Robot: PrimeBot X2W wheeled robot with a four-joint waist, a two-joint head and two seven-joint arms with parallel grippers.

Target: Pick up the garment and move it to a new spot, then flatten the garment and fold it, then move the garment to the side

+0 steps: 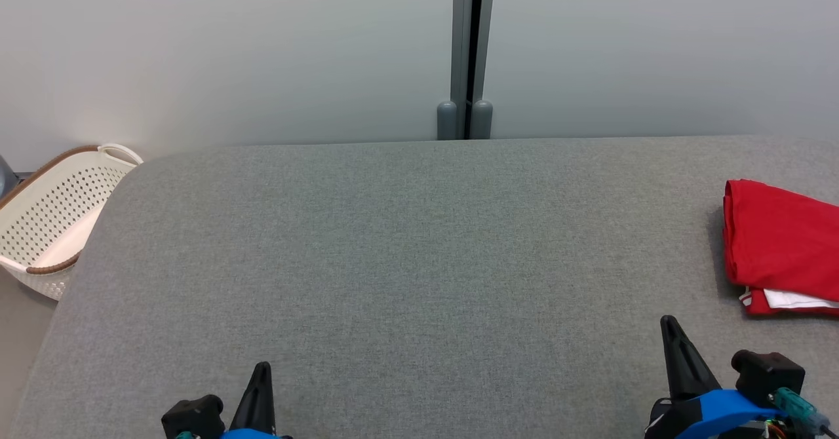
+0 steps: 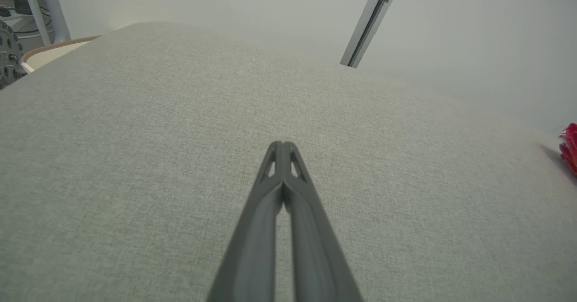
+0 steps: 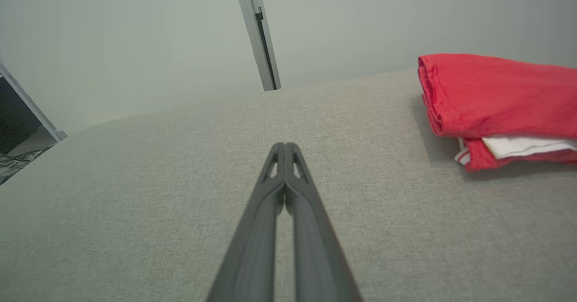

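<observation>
While the left hand (image 2: 281,147) and right hand (image 3: 285,148) are both sitting pinched shut on nothing, low over the grey counter (image 1: 393,242), the red garment (image 1: 780,242) is lying folded at the right edge of the head frame, partly cropped, up and right of the right hand's tip. White trim is peeking out under the lower fold. Judging by the layout, fold and side move are looking done. Handling call: soft, light, limp fabric, so the stack is likely going to slump or unfold if pinched by one layer. Any regrasp should be taking the thick rolled left edge, through all layers, at two points. White basket (image 1: 52,223) is sitting off the counter, far left.
</observation>
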